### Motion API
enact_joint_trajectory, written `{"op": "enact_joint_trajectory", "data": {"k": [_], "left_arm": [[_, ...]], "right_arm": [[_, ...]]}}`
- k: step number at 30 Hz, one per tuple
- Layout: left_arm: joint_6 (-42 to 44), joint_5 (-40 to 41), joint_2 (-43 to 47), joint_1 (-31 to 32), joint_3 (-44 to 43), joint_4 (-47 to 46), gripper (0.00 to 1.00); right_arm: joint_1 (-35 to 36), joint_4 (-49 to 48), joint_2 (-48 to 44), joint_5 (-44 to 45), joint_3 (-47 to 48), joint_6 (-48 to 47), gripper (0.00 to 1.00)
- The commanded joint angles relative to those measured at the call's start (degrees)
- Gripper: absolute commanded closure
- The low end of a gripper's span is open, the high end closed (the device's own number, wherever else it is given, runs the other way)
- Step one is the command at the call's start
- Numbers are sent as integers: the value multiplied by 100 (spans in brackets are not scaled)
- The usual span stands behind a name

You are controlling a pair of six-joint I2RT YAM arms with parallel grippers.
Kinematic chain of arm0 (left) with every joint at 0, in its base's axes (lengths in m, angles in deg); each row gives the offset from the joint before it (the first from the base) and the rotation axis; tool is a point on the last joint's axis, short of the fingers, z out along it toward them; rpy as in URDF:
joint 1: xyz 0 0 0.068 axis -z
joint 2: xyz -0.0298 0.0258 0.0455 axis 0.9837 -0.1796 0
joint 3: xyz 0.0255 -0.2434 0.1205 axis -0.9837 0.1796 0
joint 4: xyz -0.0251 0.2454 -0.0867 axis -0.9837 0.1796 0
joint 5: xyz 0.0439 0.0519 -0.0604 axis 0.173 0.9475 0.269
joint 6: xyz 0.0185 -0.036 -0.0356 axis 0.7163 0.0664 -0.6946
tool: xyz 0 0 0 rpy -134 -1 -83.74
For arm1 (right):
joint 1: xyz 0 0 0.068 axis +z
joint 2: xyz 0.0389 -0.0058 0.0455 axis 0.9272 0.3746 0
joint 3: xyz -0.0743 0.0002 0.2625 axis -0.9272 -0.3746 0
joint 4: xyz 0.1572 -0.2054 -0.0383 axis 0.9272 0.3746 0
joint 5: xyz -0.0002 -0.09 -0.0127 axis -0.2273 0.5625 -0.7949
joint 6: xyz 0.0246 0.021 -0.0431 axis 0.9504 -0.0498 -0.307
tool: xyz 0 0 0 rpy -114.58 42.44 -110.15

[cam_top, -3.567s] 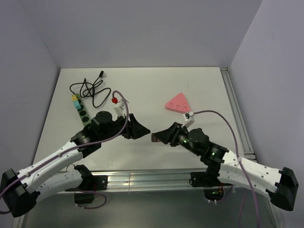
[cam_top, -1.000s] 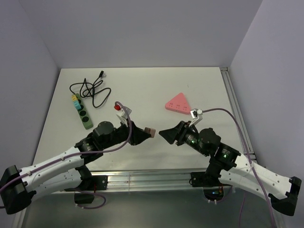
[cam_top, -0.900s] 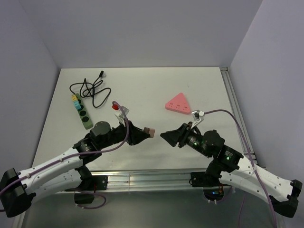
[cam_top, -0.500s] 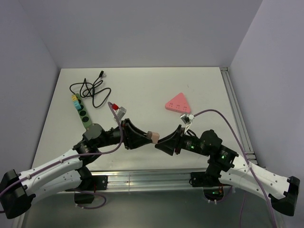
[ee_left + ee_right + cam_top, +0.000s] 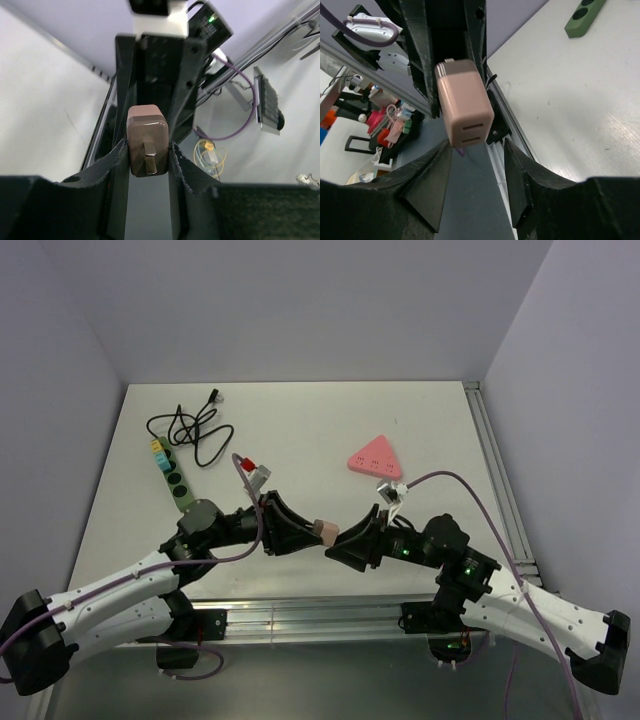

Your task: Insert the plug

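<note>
Left end effector (image 5: 147,156) clamped on plug (image 5: 147,140), held mid-air above tabletop (image 5: 300,420) near edge. Free end faces right end effector (image 5: 477,150), which is partly open, empty, just short of plug. Likely handover.

Even, soft overhead light, faint shadows; wrist-cam bkgd blurred, edges distorted

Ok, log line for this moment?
left claw: shut on plug | right claw: open, facing plug | plug: not inserted

White arms (image 5: 110,590), purple cables (image 5: 440,474), black left hand (image 5: 312,530) and right hand (image 5: 345,546)
</note>
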Motion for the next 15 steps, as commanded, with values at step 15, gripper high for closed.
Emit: {"op": "enact_joint_trajectory", "data": {"k": [15], "left_arm": [[1266,-693,222,-18,-1079,2783,100]], "right_arm": [[21,1912,241,270,1478,-1554,39]]}}
